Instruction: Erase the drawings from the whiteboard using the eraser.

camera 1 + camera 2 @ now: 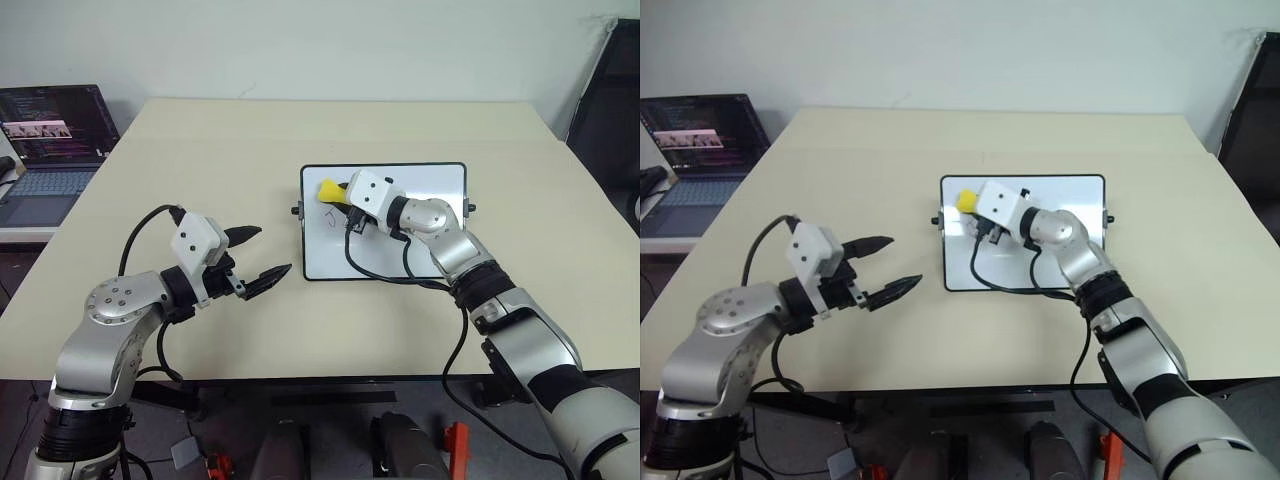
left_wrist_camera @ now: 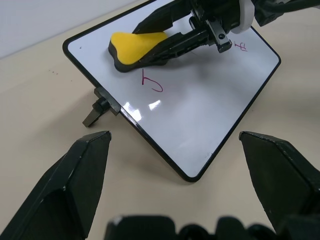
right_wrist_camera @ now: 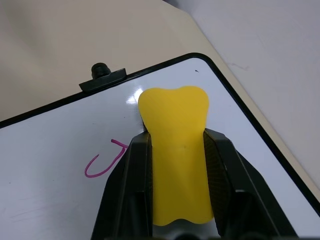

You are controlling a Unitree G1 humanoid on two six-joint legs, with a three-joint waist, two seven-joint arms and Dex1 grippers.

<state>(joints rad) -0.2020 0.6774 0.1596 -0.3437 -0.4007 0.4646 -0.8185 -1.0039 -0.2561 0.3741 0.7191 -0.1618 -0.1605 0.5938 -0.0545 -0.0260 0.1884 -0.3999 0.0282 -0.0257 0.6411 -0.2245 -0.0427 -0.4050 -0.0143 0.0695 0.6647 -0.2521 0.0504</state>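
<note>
The whiteboard (image 1: 330, 255) lies flat on the middle of the table, with black knobs on its short sides. My right gripper (image 3: 177, 140) is shut on the yellow eraser (image 1: 329, 189), whose dark underside (image 2: 145, 62) appears to rest on the board near its far left corner. The drawings are thin red squiggles: a hook-shaped one (image 2: 152, 82) lies just beside the eraser, also visible as a pink hook (image 3: 102, 165), and another squiggle (image 2: 241, 47) lies further along the board. My left gripper (image 1: 272, 250) hovers open and empty over the table, left of the board.
The beige table (image 1: 300, 130) stretches wide around the board. An open laptop (image 1: 55, 140) stands on a separate surface at the far left. A dark object (image 1: 610, 90) stands at the far right. My right arm's black cable (image 1: 375, 270) hangs over the board's near edge.
</note>
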